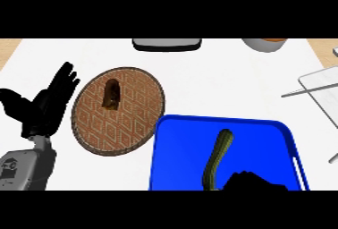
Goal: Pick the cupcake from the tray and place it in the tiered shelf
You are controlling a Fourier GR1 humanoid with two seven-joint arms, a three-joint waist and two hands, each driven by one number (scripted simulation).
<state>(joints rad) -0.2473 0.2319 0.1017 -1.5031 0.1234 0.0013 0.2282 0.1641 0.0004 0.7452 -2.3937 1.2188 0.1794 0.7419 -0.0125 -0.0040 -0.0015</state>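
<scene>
A small brown item (111, 94) lies on a round woven plate (135, 120) left of centre. Just right of the plate sits a blue tray (178, 152), and a long green vegetable (218, 156) lies in it. The grey tiered shelf (321, 85) stands at the right edge, only partly in view. My left hand (43, 107) rests open with fingers up, just left of the woven plate. Only the top of my right hand (254, 181) shows, over the tray's near part beside the green vegetable and apart from the brown item.
A grey flat appliance (166, 44) stands at the counter's far edge, with a pale bowl (265, 44) to its right. White counter shows between the woven plate and the shelf.
</scene>
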